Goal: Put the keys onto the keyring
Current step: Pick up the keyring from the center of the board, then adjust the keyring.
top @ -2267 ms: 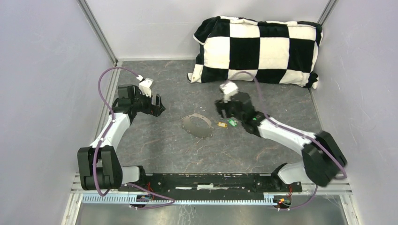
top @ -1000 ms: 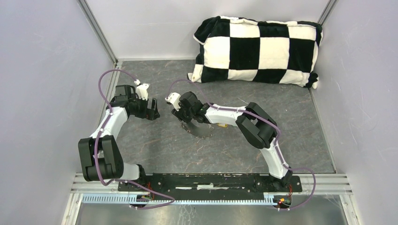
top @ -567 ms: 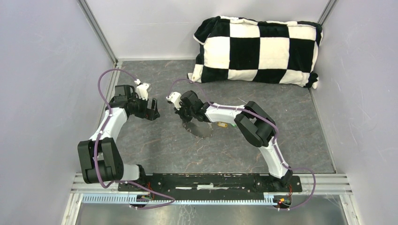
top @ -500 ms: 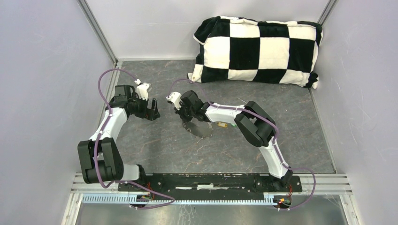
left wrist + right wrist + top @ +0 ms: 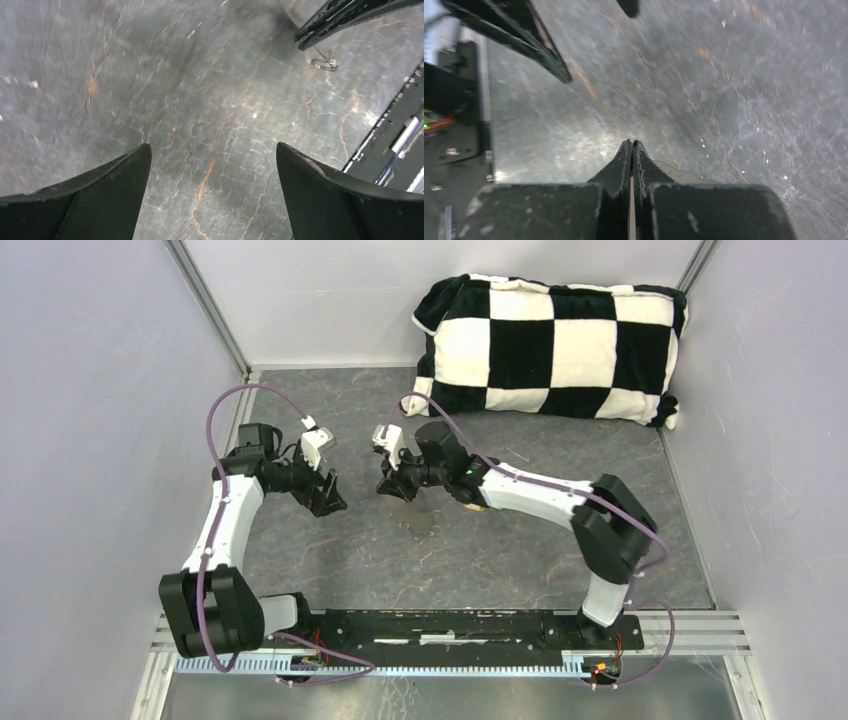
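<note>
My right gripper [image 5: 389, 486] is shut on the keyring, a flat grey-brown piece with small wire rings at its edge. In the left wrist view the keyring [image 5: 325, 62] dangles just under the closed right gripper [image 5: 301, 41]. In the right wrist view a pale arc of the keyring [image 5: 684, 173] curves out beside the closed right gripper [image 5: 632, 144]. From above the keyring is hard to make out. The yellow-headed key [image 5: 474, 506] peeks out under the right forearm; the green one is hidden. My left gripper [image 5: 329, 502] is open and holds nothing, a short way left of the right one, and in its own view the left gripper [image 5: 212, 147] hangs over bare table.
A black-and-white checkered pillow [image 5: 545, 345] lies at the back right. Pale walls close in both sides. The black base rail [image 5: 450, 625] runs along the near edge and shows at the right of the left wrist view as the rail [image 5: 400, 135].
The right gripper shut on the keyring and lifted it off the table, after moving well to the left. The left gripper swung nearer, still open.
</note>
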